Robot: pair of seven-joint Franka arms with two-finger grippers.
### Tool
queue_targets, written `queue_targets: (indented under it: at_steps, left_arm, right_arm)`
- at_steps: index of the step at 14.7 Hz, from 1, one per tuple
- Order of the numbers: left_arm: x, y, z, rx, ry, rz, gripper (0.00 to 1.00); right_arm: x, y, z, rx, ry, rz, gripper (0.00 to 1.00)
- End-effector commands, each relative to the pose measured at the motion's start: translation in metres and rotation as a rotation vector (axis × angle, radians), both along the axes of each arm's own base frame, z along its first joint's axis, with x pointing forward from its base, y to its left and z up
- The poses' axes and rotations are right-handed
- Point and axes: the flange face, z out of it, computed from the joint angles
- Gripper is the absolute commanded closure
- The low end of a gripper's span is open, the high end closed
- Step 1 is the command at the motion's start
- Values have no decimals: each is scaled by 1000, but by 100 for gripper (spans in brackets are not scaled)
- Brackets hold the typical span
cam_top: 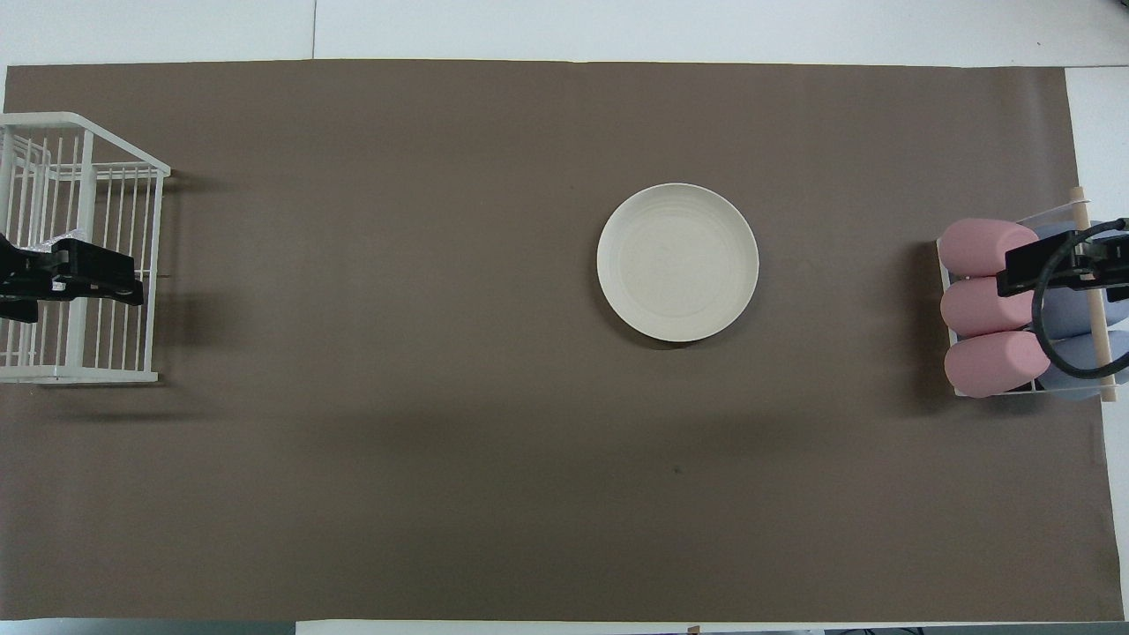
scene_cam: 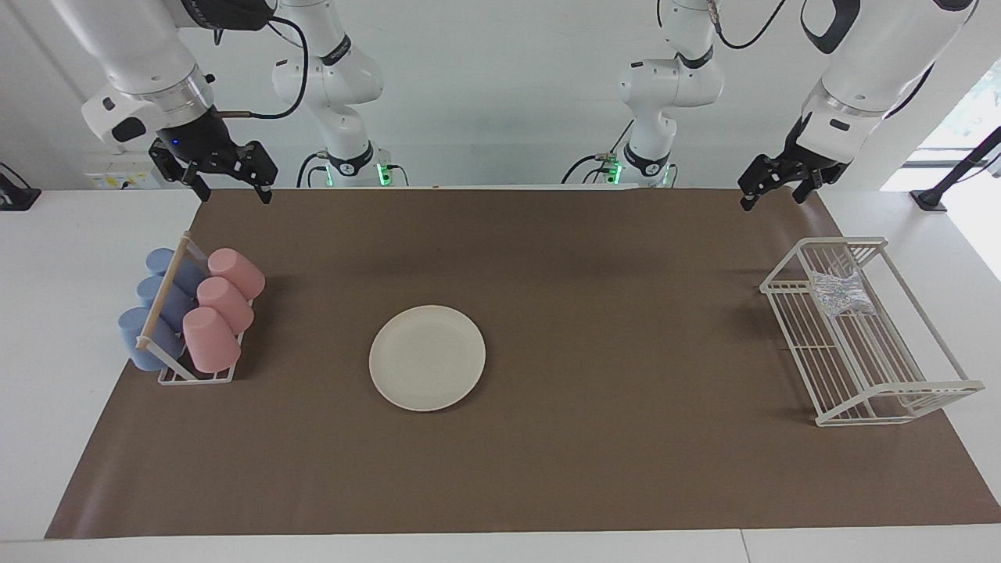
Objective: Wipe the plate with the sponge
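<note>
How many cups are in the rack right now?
6. Three pink cups and three blue cups lie in two rows side by side in the cup rack at the right arm's end of the table. None look hidden.

Even, bright indoor light falls from above, with daylight glare at a window (scene_cam: pixel 970 109) at the left arm's end in the facing view. Soft, diffuse shadows spread on the brown mat (scene_cam: pixel 594 328) beside the wire basket (scene_cam: pixel 860 344) and cup rack (scene_cam: pixel 195 375); both views are sharp, with little edge distortion
</note>
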Motion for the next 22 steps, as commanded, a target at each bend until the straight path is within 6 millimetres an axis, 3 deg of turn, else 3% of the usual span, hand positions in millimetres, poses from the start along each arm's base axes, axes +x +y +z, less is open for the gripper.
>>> queue_targets:
  at_steps: [1,9,13,18,22]
  left_arm:
    - [-5,3,6,6,6,-2,0]
    - [-6,5,6,13,15,47,0]
    - [-4,16,-8,111,23,100,0]
    - [20,22,-51,314,52,129,0]
    - [54,6,-113,528,101,42,0]
  right_arm:
    - [-3,3,3,-6,-7,-13,0]
    - [-3,3,3,-6,-7,-13,0]
    - [-3,2,3,-6,-9,-14,0]
    - [-3,3,3,-6,-9,-14,0]
    - [-3,3,3,-6,-9,-13,0]
